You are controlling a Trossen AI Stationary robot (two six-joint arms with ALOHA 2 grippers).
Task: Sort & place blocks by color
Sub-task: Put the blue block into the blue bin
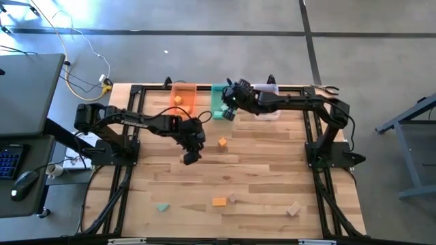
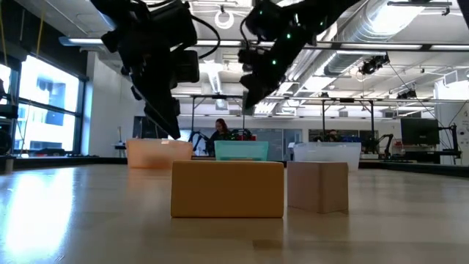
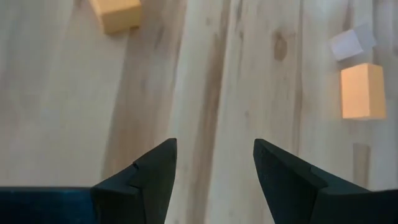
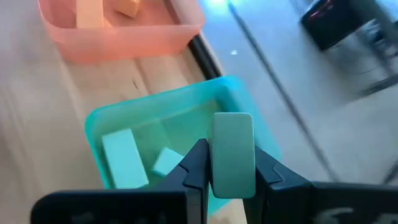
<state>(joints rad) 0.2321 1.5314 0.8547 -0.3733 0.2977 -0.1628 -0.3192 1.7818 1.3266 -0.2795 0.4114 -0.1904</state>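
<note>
My right gripper [image 1: 227,114] is shut on a teal-green block [image 4: 232,140], above the green bin [image 4: 106,124] at the table's far edge. Two teal blocks [image 4: 124,158] lie in that bin. The orange bin [image 1: 182,95] beside it holds orange blocks [image 4: 90,12]. My left gripper [image 1: 189,158] hangs open over bare tabletop near the middle, with nothing between its fingers [image 3: 155,171]. An orange block [image 1: 222,142] lies just to its right. Toward the near edge lie an orange brick [image 1: 219,201], two wood blocks [image 1: 234,198] and a teal block [image 1: 162,206]. My right gripper pinches the teal-green block by its two opposite sides [image 4: 231,180] between its two fingers. The fingers slant downward, coming from the table's right side. The block sticks out past the fingertips and is lifted clear, over the green bin's right side.
The clear bin [image 2: 326,152] stands right of the green bin, partly under my right arm. Black frame rails [image 1: 136,122] run along the table's left and right sides. A person sits in the room beyond the table [image 2: 220,132]. Bare wood lies in the table's middle and near left.
</note>
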